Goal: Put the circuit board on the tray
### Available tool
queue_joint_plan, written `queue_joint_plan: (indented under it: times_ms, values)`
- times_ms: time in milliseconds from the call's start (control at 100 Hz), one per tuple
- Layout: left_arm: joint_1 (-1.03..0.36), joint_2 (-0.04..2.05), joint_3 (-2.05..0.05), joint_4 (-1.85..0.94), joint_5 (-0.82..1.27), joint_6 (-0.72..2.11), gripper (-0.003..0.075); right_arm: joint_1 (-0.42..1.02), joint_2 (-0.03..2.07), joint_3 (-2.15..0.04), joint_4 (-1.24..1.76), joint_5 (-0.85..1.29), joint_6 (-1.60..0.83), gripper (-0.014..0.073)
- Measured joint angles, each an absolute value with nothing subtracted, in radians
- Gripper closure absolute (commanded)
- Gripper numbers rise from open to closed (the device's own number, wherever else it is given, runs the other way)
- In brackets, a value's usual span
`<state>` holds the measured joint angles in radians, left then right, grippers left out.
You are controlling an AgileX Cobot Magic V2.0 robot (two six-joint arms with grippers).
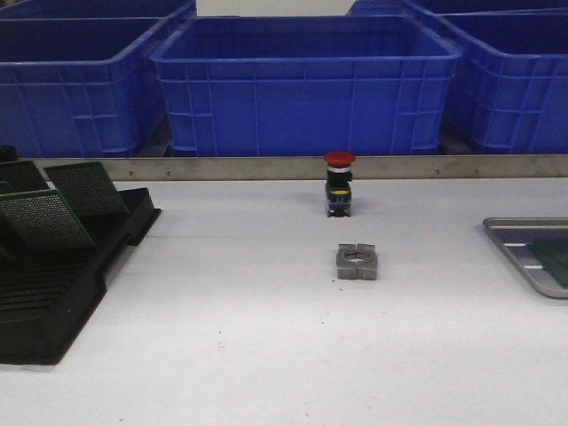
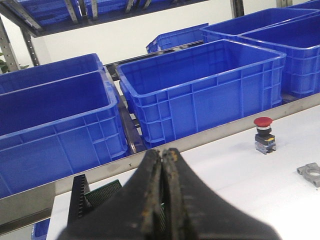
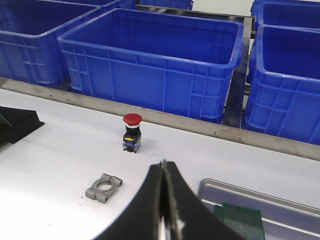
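Observation:
The grey metal tray [image 1: 513, 238] lies at the table's right edge, partly cut off by the frame. A green circuit board [image 1: 556, 262] lies flat in it, and both show in the right wrist view as tray [image 3: 226, 186] and board [image 3: 239, 220]. More green circuit boards [image 1: 84, 186] stand tilted in the black slotted rack [image 1: 53, 302] at the left. My right gripper [image 3: 162, 163] is shut with nothing in it, just beside the tray. My left gripper [image 2: 162, 152] is shut and empty over the rack [image 2: 77, 192], where one board [image 2: 102, 192] shows. Neither gripper appears in the front view.
A red-capped push button [image 1: 339, 182] stands mid-table near the metal back rail. A grey metal clamp block [image 1: 357, 262] lies in front of it. Big blue plastic bins [image 1: 306, 84] line the area behind the rail.

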<state>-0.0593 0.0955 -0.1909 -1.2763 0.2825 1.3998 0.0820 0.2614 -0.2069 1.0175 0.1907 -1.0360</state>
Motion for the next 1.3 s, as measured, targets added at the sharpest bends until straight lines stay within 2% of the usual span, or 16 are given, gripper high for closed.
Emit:
queue_joint_plan:
  times_ms: [160, 280, 540, 710, 990, 1300]
  values:
    - [-0.059, 0.095, -0.191, -1.263, 0.255, 1.400, 0.0737, 0.082, 0.261, -0.207, 1.018, 0.191, -1.036, 0.0653]
    - [-0.059, 0.095, -0.191, -1.113, 0.226, 1.285, 0.0737, 0.082, 0.261, -0.207, 1.018, 0.191, -1.036, 0.0653]
    - [-0.059, 0.068, -0.137, -0.326, 0.224, 0.392, 0.0737, 0.082, 0.261, -0.207, 1.018, 0.191, -1.036, 0.0653]
    - [-0.052, -0.005, -0.014, 0.000, 0.100, 0.041, 0.0737, 0.082, 0.261, -0.207, 1.018, 0.191, -1.036, 0.0653]
    - [-0.029, -0.005, -0.003, 0.043, 0.234, -0.043, 0.0737, 0.082, 0.261, -0.205, 1.018, 0.191, -1.036, 0.0653]
    - [-0.029, -0.005, -0.003, 0.048, 0.253, -0.045, 0.0737, 0.082, 0.261, -0.205, 1.018, 0.191, -1.036, 0.0653]
